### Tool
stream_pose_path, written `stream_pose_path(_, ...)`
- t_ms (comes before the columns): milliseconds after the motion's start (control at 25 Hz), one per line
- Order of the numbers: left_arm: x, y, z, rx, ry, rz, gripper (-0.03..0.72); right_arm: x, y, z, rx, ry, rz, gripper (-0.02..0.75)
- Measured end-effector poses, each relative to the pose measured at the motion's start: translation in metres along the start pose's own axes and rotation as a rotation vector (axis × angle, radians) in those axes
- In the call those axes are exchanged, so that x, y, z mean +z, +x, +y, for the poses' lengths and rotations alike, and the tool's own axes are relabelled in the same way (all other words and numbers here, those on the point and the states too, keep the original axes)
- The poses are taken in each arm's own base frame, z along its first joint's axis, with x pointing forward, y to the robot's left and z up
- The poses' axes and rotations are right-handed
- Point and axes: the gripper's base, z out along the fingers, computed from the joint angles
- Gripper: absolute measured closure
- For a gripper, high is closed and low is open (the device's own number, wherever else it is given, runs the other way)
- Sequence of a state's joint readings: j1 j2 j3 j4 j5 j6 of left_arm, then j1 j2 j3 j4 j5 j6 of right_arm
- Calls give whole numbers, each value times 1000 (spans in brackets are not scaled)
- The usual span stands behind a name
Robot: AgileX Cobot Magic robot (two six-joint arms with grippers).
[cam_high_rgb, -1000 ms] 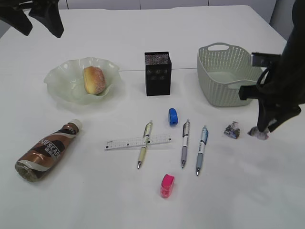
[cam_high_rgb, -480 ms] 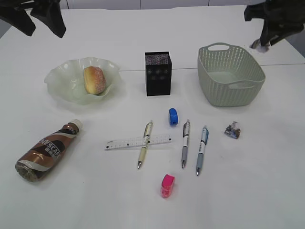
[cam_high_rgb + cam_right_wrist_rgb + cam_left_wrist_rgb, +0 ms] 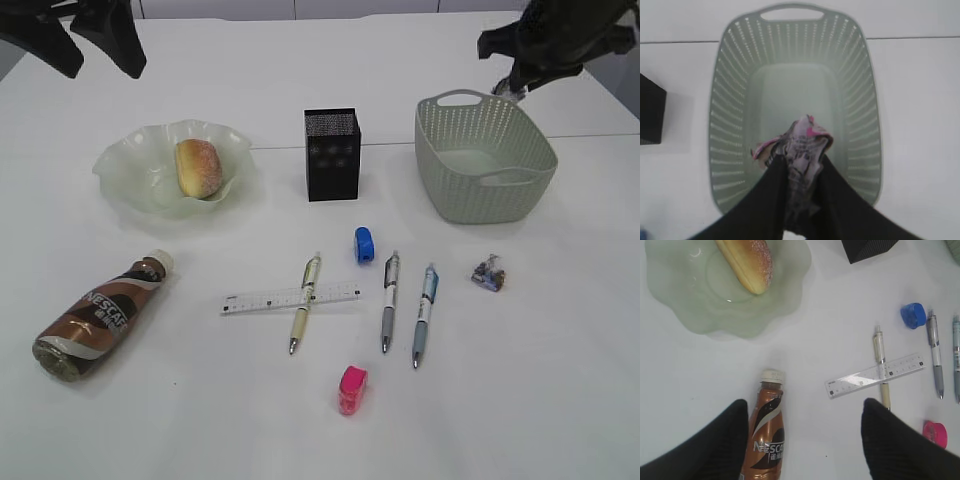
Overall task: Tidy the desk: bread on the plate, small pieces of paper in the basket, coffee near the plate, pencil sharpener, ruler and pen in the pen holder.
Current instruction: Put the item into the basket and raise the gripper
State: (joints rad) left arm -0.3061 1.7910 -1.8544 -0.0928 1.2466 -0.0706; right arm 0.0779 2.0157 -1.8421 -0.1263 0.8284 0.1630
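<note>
Right gripper [image 3: 799, 175] pinches one crumpled paper ball [image 3: 802, 145] between its fingers, raised above the grey-green basket [image 3: 484, 178], which sits at 2 o'clock on the white desk [image 3: 520, 400]. Basket interior looks bare in the right wrist view.

Second paper ball [image 3: 488, 272] lies on the desk at 6 o'clock from the basket, apart from it.

Left gripper [image 3: 805, 440] spread wide, holding nothing, high over the Nescafe coffee bottle [image 3: 766, 432]. Bottle lies on its side, white cap toward the glass plate [image 3: 128, 180], at 8 o'clock on the desk.

Bread [image 3: 198, 167] rests in the plate, 10 o'clock.

Black pen holder [image 3: 331, 154] upright, 12 o'clock.

Ruler [image 3: 290, 297] lies across a cream pen [image 3: 304, 316]. Two more pens [image 3: 388, 300] [image 3: 424, 314] lie side by side at its 3 o'clock. Blue sharpener [image 3: 364, 244] sits near the pens' clicker ends; pink sharpener [image 3: 352, 388] at 6 o'clock.
</note>
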Motion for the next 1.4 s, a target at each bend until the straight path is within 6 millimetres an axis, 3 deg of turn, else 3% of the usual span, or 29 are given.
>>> stream_pose_path(160, 0, 0, 0, -2, 0, 0, 183, 30, 1, 1, -25, 25, 21, 586)
stream_pose_path(360, 0, 0, 0, -2, 2, 0, 187, 41, -5, 1, -39, 36, -5, 552)
stream_pose_path(600, 0, 0, 0, -2, 2, 0, 187, 49, -7, 2, -44, 32, -31, 252)
stream_pose_path(720, 0, 0, 0, -2, 2, 0, 187, 54, -5, 2, -45, 32, -26, 174)
stream_pose_path(840, 0, 0, 0, -2, 2, 0, 188, 55, -5, 2, -44, 35, -15, 162)
stream_pose_path(1040, 0, 0, 0, -2, 2, 0, 189, 34, -15, 2, -9, 33, 48, 165)
stream_pose_path(1200, 0, 0, 0, -2, 2, 0, 190, 17, -17, 5, 39, -6, 149, 217)
stream_pose_path(1400, 0, 0, 0, -2, 2, 0, 190, 13, -8, 6, 11, -22, 262, 274)
